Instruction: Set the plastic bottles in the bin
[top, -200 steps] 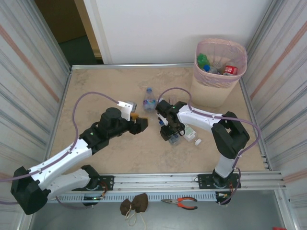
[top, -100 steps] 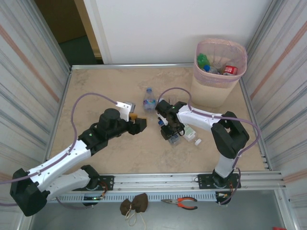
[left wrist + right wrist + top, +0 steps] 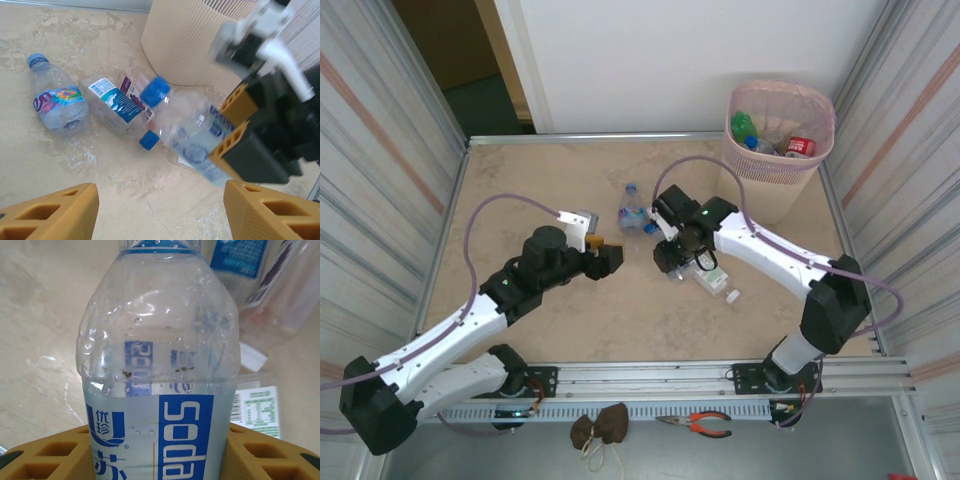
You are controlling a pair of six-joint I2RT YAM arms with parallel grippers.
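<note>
My right gripper (image 3: 156,452) is shut on a clear plastic bottle (image 3: 156,365) with a blue and white "Soda" label, its orange fingers (image 3: 45,455) pressed to both sides. In the left wrist view that bottle (image 3: 192,132) hangs tilted with its blue cap (image 3: 156,90) toward the other bottles, above the table. My left gripper (image 3: 160,215) stands open over bare table, short of three bottles lying flat: one with a colourful label (image 3: 57,102), one with a blue label and one with a purple label (image 3: 117,105). From above, the right gripper (image 3: 672,262) is at mid-table, and the pink bin (image 3: 778,150) stands at the far right.
The bin holds several bottles, among them a green one (image 3: 744,125) and a red-labelled one (image 3: 800,146). A flattened bottle with a green label (image 3: 710,275) and a white cap (image 3: 732,296) lie by the right gripper. Metal walls close in both sides.
The right gripper closed on the soda bottle and lifted it off the table, and its arm stretched out toward the bin side. The left arm stayed almost still.
</note>
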